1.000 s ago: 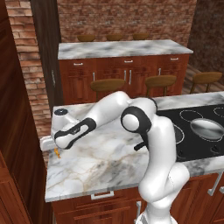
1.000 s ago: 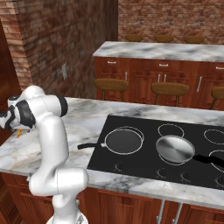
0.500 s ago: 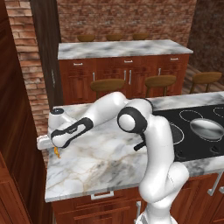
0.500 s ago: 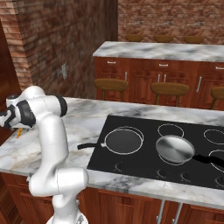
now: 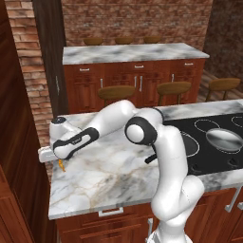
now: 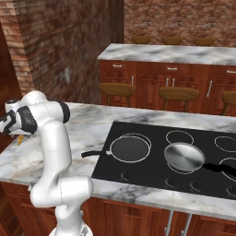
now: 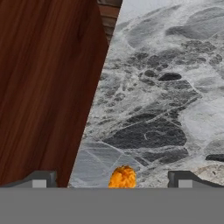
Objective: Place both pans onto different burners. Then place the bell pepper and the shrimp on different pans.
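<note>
Gripper point(image 7: 112, 180) fingers stand wide apart with nothing clamped between them; in the hand view the two dark fingertips point(image 7: 40, 178) rise at either side and the shrimp point(image 7: 122, 177) shows as a small orange lump on the marble between them, not touched by either. From the left base view the shrimp point(image 5: 61, 165) lies at the far left edge of the counter point(image 5: 109, 171), just under the hand at the end of the outstretched arm point(image 5: 107, 126). In the right base view it is a small orange speck point(image 6: 20, 139) near the counter's left edge, just below the hand.

Well apart from the shrimp, toward the right end of the counter, the black glass cooktop point(image 6: 152, 175) carries both pans. One black pan point(image 6: 130, 148) sits inside a large burner ring point(image 6: 131, 138) at the cooktop's left side, its long black handle point(image 6: 94, 154) reaching left over the cooktop's edge onto the marble. Beside it to the right, the steel pan point(image 6: 184, 156) rests on the cooktop, with a smaller burner ring point(image 6: 180, 137) just behind it. In the left base view the steel pan point(image 5: 224, 139) lies near the right edge of the picture.

Whether the bell pepper is anywhere on the counter cannot be told.

Behind the counter stand brown stools point(image 6: 115, 88) and a second marble counter point(image 6: 175, 53).
</note>
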